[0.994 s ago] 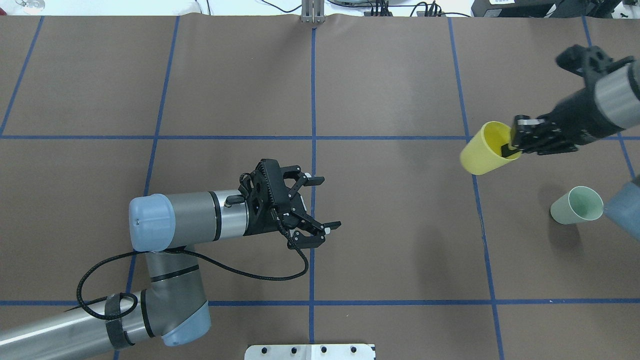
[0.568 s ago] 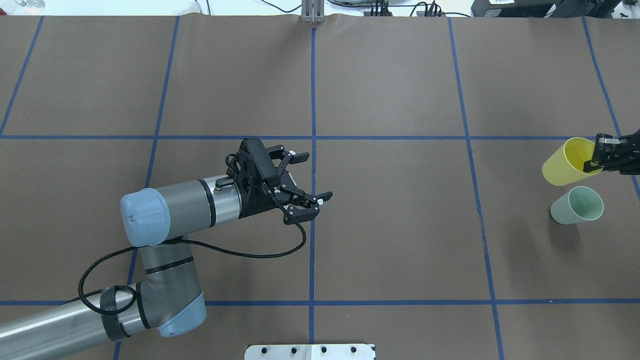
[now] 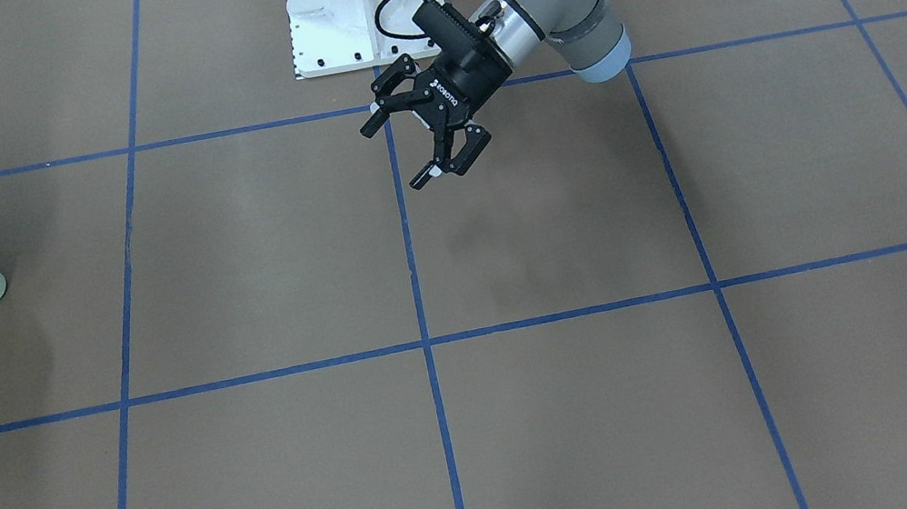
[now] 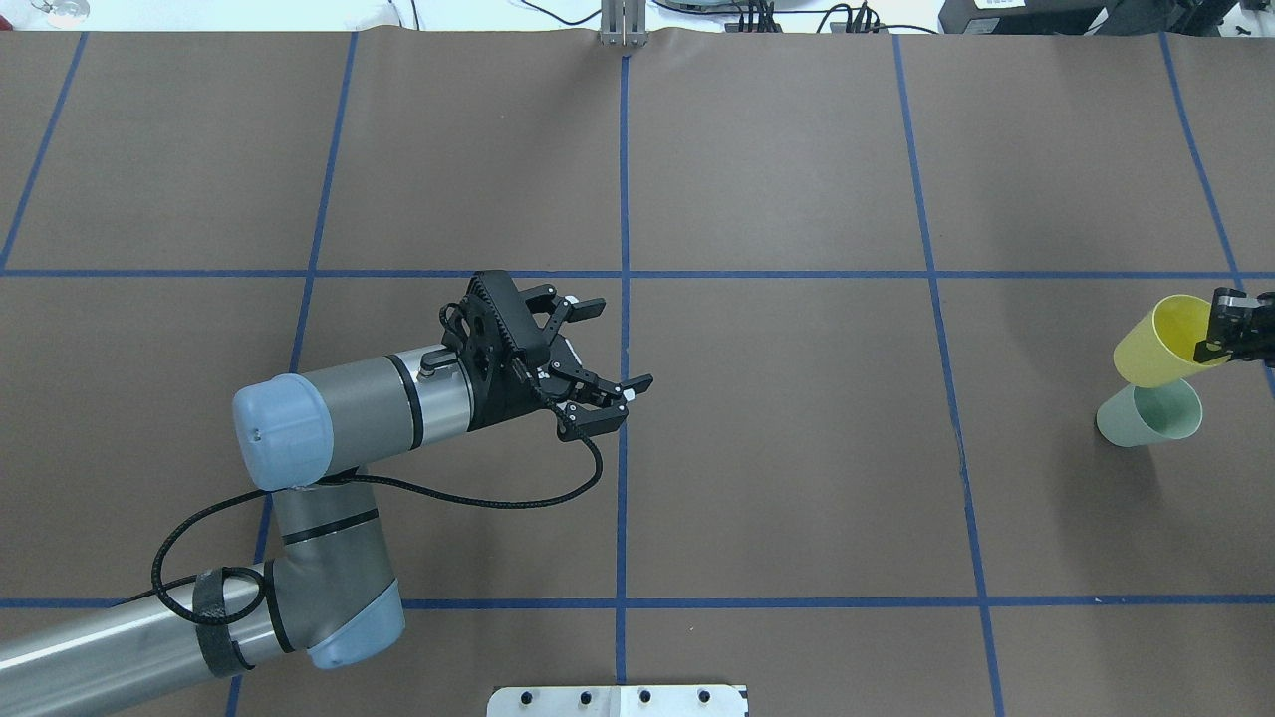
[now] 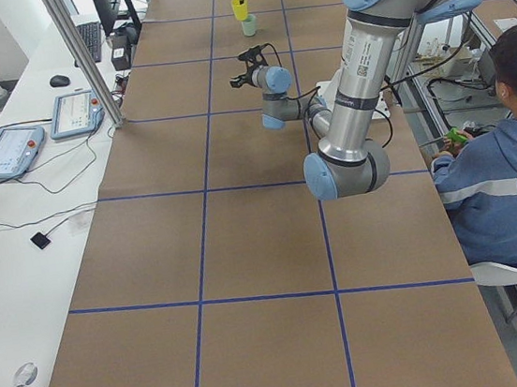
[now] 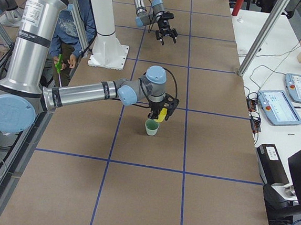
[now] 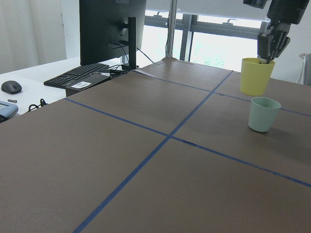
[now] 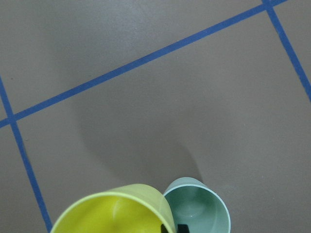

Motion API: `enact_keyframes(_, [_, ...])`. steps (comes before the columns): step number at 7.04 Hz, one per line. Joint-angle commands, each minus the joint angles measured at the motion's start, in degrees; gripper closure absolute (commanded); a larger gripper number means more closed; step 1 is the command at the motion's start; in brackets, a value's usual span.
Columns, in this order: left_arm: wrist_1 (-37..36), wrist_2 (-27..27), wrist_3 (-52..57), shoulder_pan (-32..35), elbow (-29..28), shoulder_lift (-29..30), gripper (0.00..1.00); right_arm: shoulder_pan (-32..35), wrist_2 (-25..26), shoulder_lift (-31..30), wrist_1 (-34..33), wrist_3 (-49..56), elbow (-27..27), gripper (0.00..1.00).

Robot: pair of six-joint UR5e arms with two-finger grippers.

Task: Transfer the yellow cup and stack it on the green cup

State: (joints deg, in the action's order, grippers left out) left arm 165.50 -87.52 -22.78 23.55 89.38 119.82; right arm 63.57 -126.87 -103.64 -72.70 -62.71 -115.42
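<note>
My right gripper [image 4: 1213, 341] is shut on the rim of the yellow cup [image 4: 1155, 344], one finger inside it. It holds the cup in the air, tilted, just above and beside the green cup [image 4: 1146, 418]. The green cup stands upright on the table at the far right. In the left wrist view the yellow cup [image 7: 255, 75] hangs a little above and left of the green cup [image 7: 264, 113], apart from it. The right wrist view shows both open mouths side by side, the yellow cup [image 8: 112, 213] and the green cup [image 8: 194, 208]. My left gripper [image 4: 620, 344] is open and empty near the table's middle.
The brown table [image 4: 797, 478] carries a grid of blue tape lines. The white robot base plate [image 4: 618, 700] is at the near edge. A monitor [image 7: 112, 24] and keyboard [image 7: 80, 74] stand beyond the table's end. A seated person [image 5: 499, 154] is beside the robot.
My right gripper carried the yellow cup to the right and down toward the green cup, until it overlaps it from above. My left arm moved forward a little, gripper still open.
</note>
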Motion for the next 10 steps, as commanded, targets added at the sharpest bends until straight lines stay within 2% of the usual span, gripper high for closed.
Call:
enact_keyframes(1, [0.0,0.2,0.0,0.0,-0.1,-0.1,0.01,0.0,-0.3,-1.7,0.7,0.5,0.2,1.00])
enact_keyframes(8, [0.0,0.2,-0.1,-0.1,-0.2,-0.3,0.01,-0.3,-1.0,-1.7,2.1,1.1,2.5,0.99])
enact_keyframes(9, [-0.1,0.2,-0.1,-0.1,-0.2,-0.3,0.01,-0.4,-1.0,-1.6,2.1,1.1,2.8,0.38])
enact_keyframes(10, [-0.1,0.2,-0.1,-0.1,-0.2,-0.3,0.01,-0.3,-1.0,-1.7,2.1,0.7,2.8,0.00])
